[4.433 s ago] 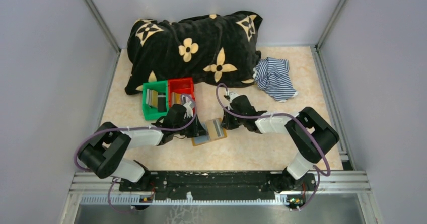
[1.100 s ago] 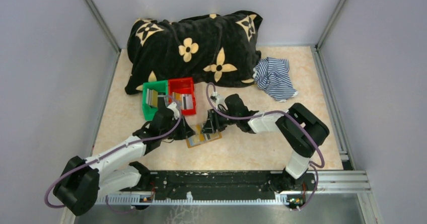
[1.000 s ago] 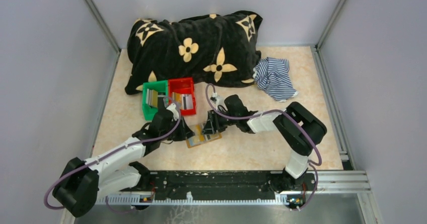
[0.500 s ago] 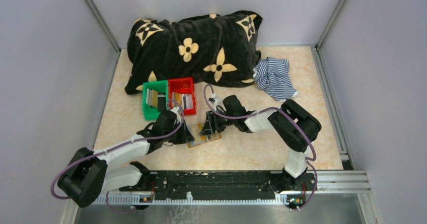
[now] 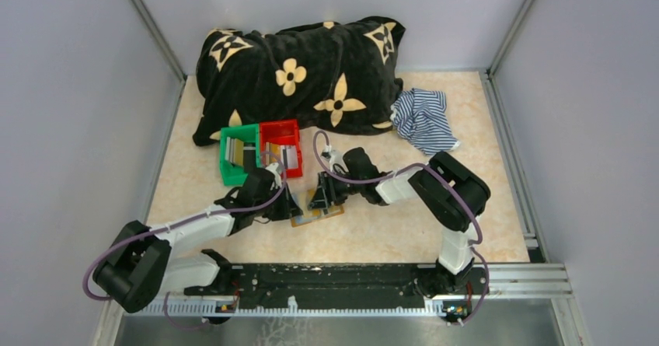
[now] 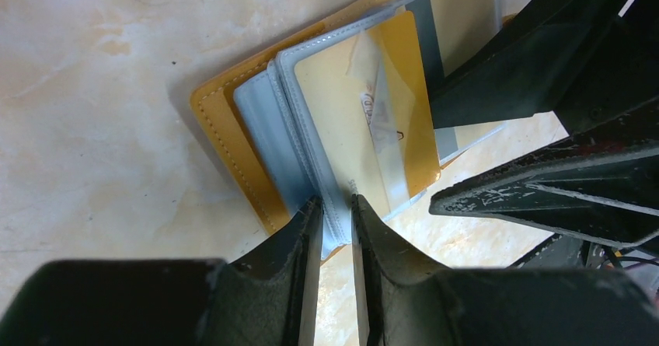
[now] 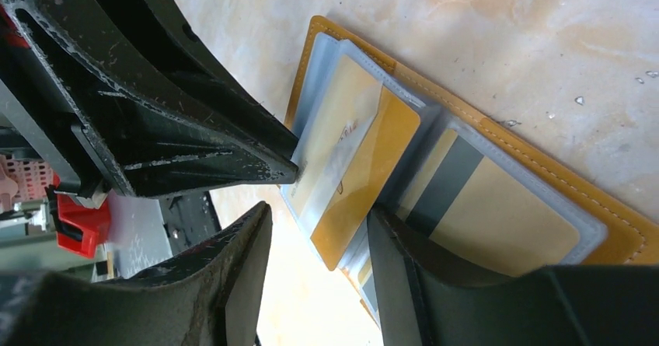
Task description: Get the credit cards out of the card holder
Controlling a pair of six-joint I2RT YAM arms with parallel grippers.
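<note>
Card holder (image 5: 319, 211) lies open on the beige marbled table (image 5: 373, 237) between my two grippers, with plain grey walls (image 5: 70, 89) around the cell. Its tan stitched cover carries frosted grey-blue plastic sleeves. Of the credit cards (image 6: 350, 105), a glossy yellow one sticks partway out of its sleeve. My left gripper (image 6: 334, 208) is pinched almost closed on the sleeve edge. My right gripper (image 7: 320, 215) stands partly apart, one finger on each side of that card's free end; I cannot tell whether it touches. Just beyond the left gripper sit a green bin (image 5: 231, 178) and a red bin (image 5: 278, 124), and a plush black flowered blanket (image 5: 311, 58) lies farther off.
</note>
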